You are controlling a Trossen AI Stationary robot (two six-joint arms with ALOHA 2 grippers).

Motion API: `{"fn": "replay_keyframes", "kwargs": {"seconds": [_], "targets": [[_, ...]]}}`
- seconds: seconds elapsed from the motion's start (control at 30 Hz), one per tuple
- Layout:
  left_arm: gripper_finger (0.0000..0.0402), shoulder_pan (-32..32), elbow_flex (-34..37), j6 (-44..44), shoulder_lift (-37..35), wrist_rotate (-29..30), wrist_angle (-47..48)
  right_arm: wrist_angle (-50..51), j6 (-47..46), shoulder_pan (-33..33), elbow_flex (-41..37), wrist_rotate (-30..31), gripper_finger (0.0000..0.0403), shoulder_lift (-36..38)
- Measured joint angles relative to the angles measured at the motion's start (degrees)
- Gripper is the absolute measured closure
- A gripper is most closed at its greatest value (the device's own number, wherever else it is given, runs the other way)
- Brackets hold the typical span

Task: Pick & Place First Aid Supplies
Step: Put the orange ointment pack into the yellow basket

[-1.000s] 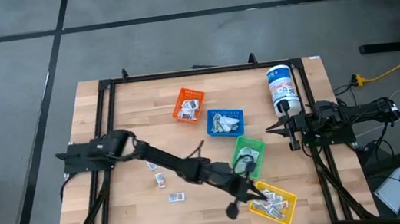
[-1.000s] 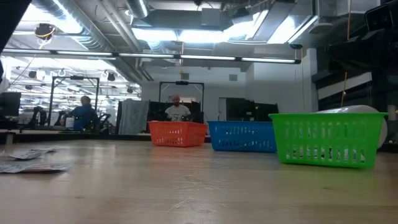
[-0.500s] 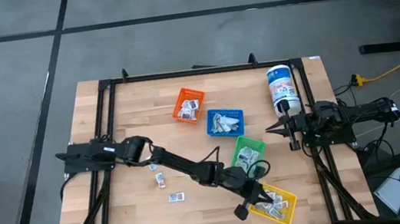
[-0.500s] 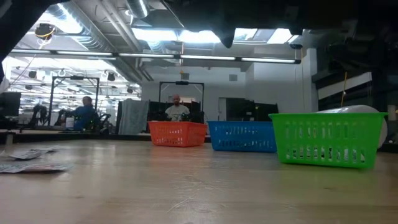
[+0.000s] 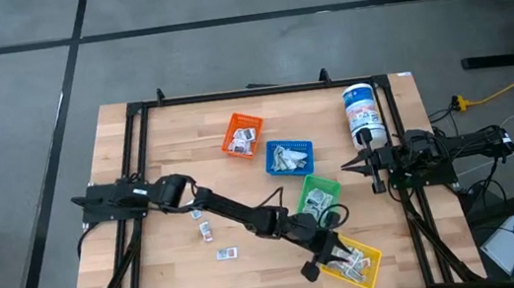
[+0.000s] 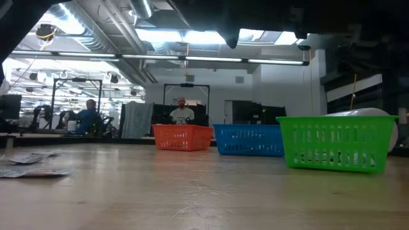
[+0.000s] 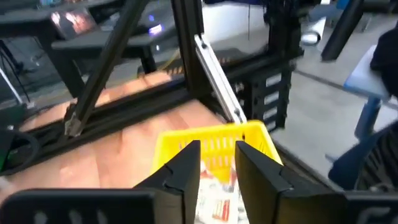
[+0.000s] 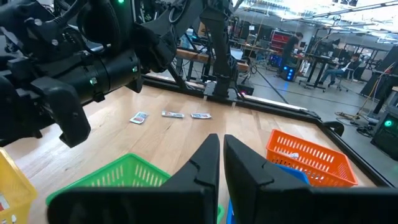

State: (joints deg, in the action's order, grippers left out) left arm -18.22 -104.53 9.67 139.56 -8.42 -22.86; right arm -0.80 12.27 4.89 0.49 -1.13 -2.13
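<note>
In the yellow bin (image 5: pixel 352 259), at the table's near edge, lie several first aid packets (image 5: pixel 351 265): small flat white sachets with coloured print. More of them fill the other bins, and three loose packets (image 5: pixel 207 232) rest on the bare wood well to the left of the yellow bin, between it and the left arm's base.

Handling, as judged from their look: each packet is thin, light and limp, likely with a slick film surface. A pinch across a free edge or corner should hold better than a press on the flat face, since a packet lying flat on wood offers the fingers little to get under. None looks fragile, though a hard squeeze could crease one.

Writing: the print on the packets is too small to read in any view. The white canister (image 5: pixel 362 113), lying far beyond the yellow bin near the right arm, carries a blue label whose text is likewise illegible.

The left gripper (image 5: pixel 323 253) hangs directly over the yellow bin's left rim; in the left wrist view its fingers (image 7: pixel 186 169) stand apart with nothing between them, the packets visible below in the bin. The right gripper (image 5: pixel 374 170) waits at the table's right edge, just beside the canister, its fingers drawn almost together on nothing.

Farther from the yellow bin, in a diagonal row, sit the green bin (image 5: pixel 318 197), the blue bin (image 5: pixel 289 157) and the orange bin (image 5: pixel 242 134).
</note>
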Motion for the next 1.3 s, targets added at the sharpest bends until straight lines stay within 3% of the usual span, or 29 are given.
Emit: {"fn": "replay_keyframes", "kwargs": {"seconds": [0.23,0.7,1.03,1.3], "targets": [[0.0287,-0.1,0.0,3.9,-5.4,4.9,13.1,0.0,0.0,0.0,0.0,0.0,0.0377,0.0],[0.0292,-4.3,0.0,-3.1,-19.1,8.6,44.1,0.0,0.0,0.0,0.0,0.0,0.0377,0.0],[0.0303,-7.4,0.0,-7.4,-20.7,16.8,55.7,0.0,0.0,0.0,0.0,0.0,0.0377,0.0],[0.0304,-8.4,0.1,-11.0,-20.7,17.6,65.4,0.0,0.0,0.0,0.0,0.0,0.0377,0.0]]}}
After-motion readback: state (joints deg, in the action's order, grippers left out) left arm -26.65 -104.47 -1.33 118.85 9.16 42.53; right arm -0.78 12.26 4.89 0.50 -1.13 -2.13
